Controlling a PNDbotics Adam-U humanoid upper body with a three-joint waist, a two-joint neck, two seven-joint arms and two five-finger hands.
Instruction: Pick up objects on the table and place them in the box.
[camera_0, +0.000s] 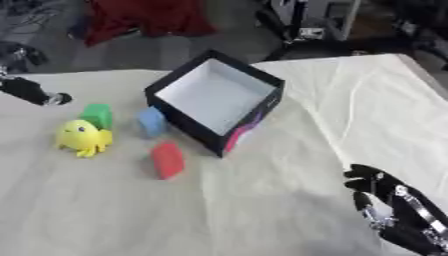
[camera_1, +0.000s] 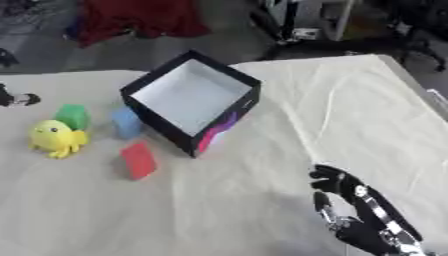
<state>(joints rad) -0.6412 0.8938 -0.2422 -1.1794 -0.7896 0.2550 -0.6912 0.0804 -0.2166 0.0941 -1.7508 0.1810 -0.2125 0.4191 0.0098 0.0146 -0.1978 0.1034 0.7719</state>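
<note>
A black box (camera_0: 265, 116) with a white inside stands open on the cloth-covered table, turned cornerwise. Left of it lie a blue block (camera_0: 152, 121), a green block (camera_0: 98, 115) and a yellow round toy (camera_0: 80, 136) that touches the green block. A red block (camera_0: 167, 159) lies in front of the box's near-left wall. My right hand (camera_1: 343, 192) is at the lower right, fingers up and relaxed, holding nothing, well away from the objects. My left hand (camera_0: 33, 92) shows at the left edge, up and left of the green block, touching none of them.
A cream cloth (camera_0: 262, 210) with folds covers the table, whose far edge runs behind the box. Beyond it are a red fabric heap (camera_0: 144, 17) on the floor and dark equipment stands (camera_0: 324, 30).
</note>
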